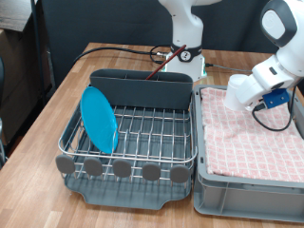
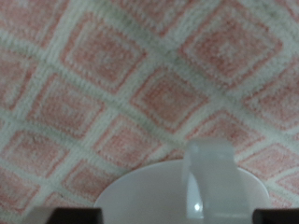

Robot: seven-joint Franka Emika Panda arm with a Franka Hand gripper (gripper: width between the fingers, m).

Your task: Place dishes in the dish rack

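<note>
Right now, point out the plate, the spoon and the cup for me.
plate (image 1: 98,119), exterior view, middle of its blue face, standing in the rack.
spoon (image 1: 155,68), exterior view, handle sticking out of the caddy.
cup (image 2: 168,191), wrist view, its white rounded side above the checked cloth.

No readable text, labels, brands, numbers or signs on anything in either view.

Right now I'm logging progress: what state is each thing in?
Plate: upright in the rack.
Spoon: standing in the caddy.
Cup: white, on the cloth, at the pincer.
Pincer: low over the bin.
</note>
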